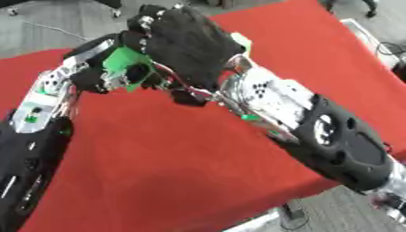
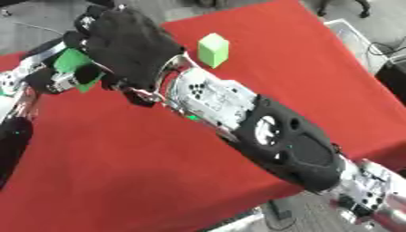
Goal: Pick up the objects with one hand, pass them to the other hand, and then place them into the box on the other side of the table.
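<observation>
From my seat at the controls I see the left arm come in along the left edge, its silver and black forearm rising toward the middle of the red table (image 1: 158, 172). The left hand (image 1: 99, 74) sits at the upper left of the left eye view, partly covered by the other hand, and a bright green object (image 1: 127, 61) shows between the two hands, pressed against the left hand's dark fingers. In the right eye view the same green piece appears as an angular shape just left of the right hand's back. I cannot tell whether the left hand's fingers curl round it or merely lie against it.

Over it lies the right hand (image 2: 131, 43), its black back turned to the camera, fingers pointing up and to the left, so that the palm faces the green object. Its fingers are hidden on the far side, and I cannot tell whether they are spread or closed on anything.

To the right, a light green cube (image 2: 213, 50) rests on the red cloth just beside the right wrist, apart from both hands. The right forearm runs down to the lower right corner. At the far right edge a pale box (image 2: 353, 36) shows beside the table.
</observation>
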